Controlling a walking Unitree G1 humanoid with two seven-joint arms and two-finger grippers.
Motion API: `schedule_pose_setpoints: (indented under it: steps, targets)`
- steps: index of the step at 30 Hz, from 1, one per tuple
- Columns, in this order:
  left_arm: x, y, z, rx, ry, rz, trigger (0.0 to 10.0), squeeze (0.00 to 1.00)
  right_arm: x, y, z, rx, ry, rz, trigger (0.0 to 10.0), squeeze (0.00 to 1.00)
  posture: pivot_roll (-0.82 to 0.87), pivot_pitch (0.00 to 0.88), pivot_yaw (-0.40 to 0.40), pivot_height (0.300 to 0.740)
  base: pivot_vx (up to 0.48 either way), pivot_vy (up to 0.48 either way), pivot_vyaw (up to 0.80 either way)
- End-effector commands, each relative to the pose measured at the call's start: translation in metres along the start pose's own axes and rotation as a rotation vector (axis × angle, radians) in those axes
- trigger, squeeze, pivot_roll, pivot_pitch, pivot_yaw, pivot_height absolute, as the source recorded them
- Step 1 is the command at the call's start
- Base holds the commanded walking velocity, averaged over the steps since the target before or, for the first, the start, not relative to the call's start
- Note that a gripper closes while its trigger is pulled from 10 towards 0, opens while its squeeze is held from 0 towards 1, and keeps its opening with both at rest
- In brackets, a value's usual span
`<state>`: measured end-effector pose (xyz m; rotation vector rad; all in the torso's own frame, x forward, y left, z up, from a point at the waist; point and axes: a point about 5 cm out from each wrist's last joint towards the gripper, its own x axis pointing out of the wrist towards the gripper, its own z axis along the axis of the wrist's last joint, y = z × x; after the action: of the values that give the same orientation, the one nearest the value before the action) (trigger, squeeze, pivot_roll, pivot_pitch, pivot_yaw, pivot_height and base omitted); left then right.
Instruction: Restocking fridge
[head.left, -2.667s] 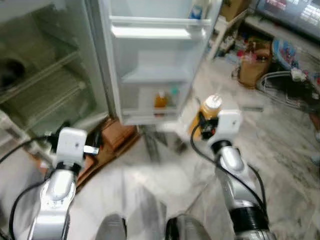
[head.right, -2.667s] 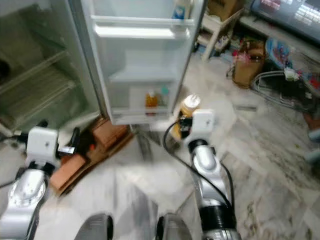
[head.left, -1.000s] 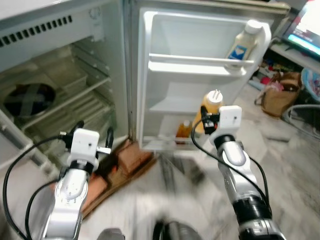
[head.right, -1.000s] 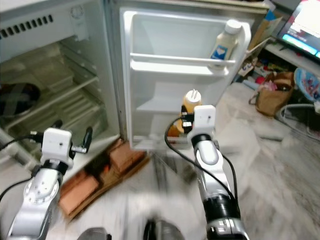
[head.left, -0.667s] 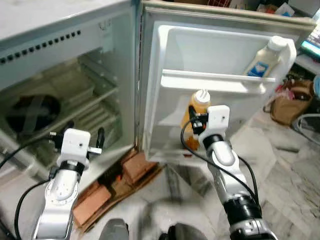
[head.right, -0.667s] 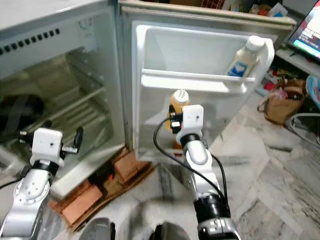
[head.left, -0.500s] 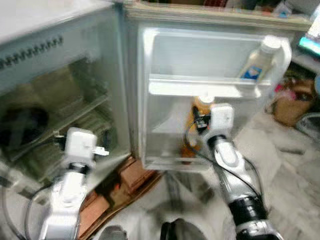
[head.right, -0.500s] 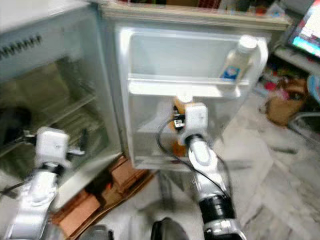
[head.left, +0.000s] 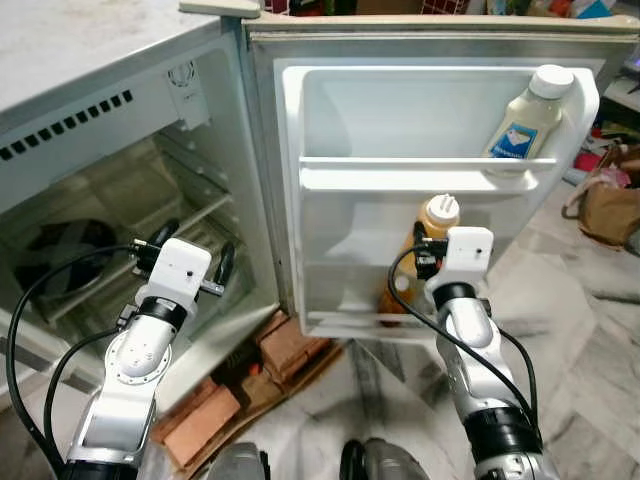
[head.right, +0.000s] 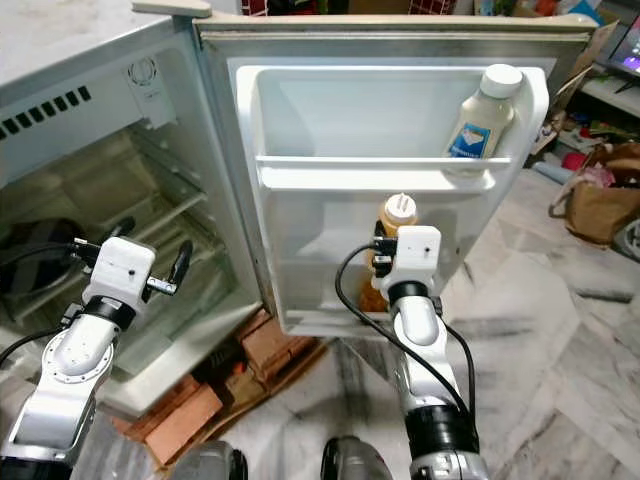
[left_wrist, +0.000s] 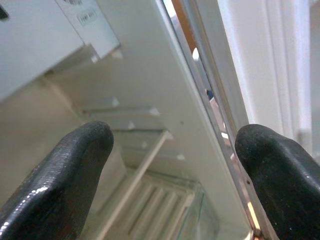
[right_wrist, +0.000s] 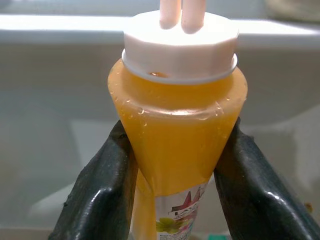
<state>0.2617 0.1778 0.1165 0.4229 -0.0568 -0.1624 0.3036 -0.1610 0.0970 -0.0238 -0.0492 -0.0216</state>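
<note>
Left gripper (left_wrist: 165, 185), fingers spread apart, before the open fridge compartment (head.left: 110, 230); right gripper (right_wrist: 175, 165), clamped on the neck of an orange sauce bottle (right_wrist: 177, 135), held upright against the open fridge door (head.left: 330, 120) below the top door shelf (head.left: 420, 175) carrying a white bottle (head.left: 528, 115).

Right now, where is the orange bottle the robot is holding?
The orange bottle is clamped in the right gripper, held up in front of the open fridge door, just below the upper door shelf that carries the white bottle.
</note>
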Motion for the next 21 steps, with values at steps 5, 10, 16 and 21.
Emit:
schedule_pose_setpoints:
  steps: [5, 10, 16, 21]
  targets:
    - [-0.003, -0.007, -0.005, 0.001, 0.015, 0.010, 10.0, 0.00, 0.007, 0.006, 0.012, -0.009, -0.048, 0.043, 10.0, 0.00, 0.14, 0.110, -0.030, 0.711, 0.000, 0.000, 0.00]
    - [-0.006, -0.005, -0.007, -0.004, 0.019, 0.030, 10.0, 0.00, 0.010, 0.008, 0.013, -0.008, -0.050, 0.053, 10.0, 0.00, 0.15, 0.114, -0.043, 0.686, 0.000, 0.000, 0.00]
    - [-0.011, -0.006, -0.009, -0.005, 0.028, 0.032, 10.0, 0.00, 0.010, 0.014, 0.012, -0.006, -0.044, 0.079, 10.0, 0.00, 0.16, 0.120, -0.055, 0.656, 0.000, 0.000, 0.00]
    - [-0.014, -0.008, -0.009, -0.014, 0.031, 0.035, 10.0, 0.00, 0.011, 0.014, 0.011, -0.006, -0.040, 0.086, 10.0, 0.00, 0.16, 0.129, -0.062, 0.626, 0.000, 0.000, 0.00]
